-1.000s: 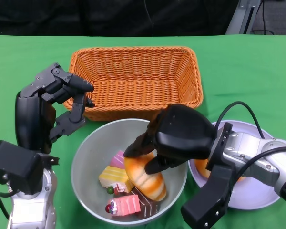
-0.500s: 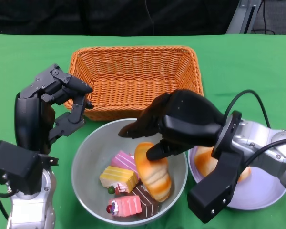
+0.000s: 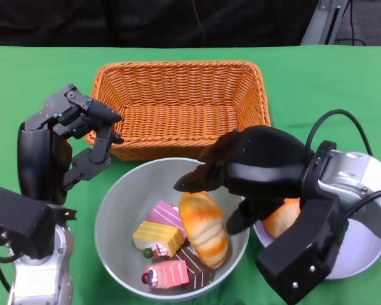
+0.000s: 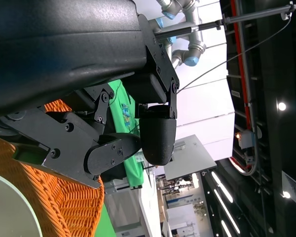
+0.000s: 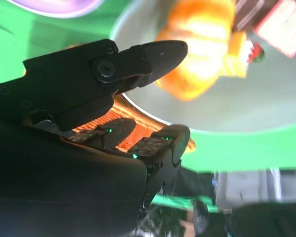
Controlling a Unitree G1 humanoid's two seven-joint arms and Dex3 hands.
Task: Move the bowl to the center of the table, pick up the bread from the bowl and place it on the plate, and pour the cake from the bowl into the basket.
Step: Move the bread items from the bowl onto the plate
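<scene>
The grey bowl [image 3: 117,210] stands on the green table [image 3: 317,89], near the middle of its front edge, and its far rim almost touches the orange wicker basket [image 3: 181,105] behind it. Inside the bowl lies a glossy bread roll [image 3: 203,229] on the right side. Next to it are cake pieces: a yellow one [image 3: 155,237], a pink one [image 3: 166,273] and a dark chocolate one [image 3: 193,262].

The right hand [image 3: 241,184] hangs over the right rim of the bowl. Its fingers are apart and they hold nothing; the bread is just below them, not gripped. Behind this hand a light purple plate [image 3: 359,254] sits near the front right corner of the table, with another bread [image 3: 282,218] on it.

The left hand [image 3: 70,143] is raised to the left of the bowl, beside the basket's front left corner. Its fingers are bent but apart, with nothing between them.
</scene>
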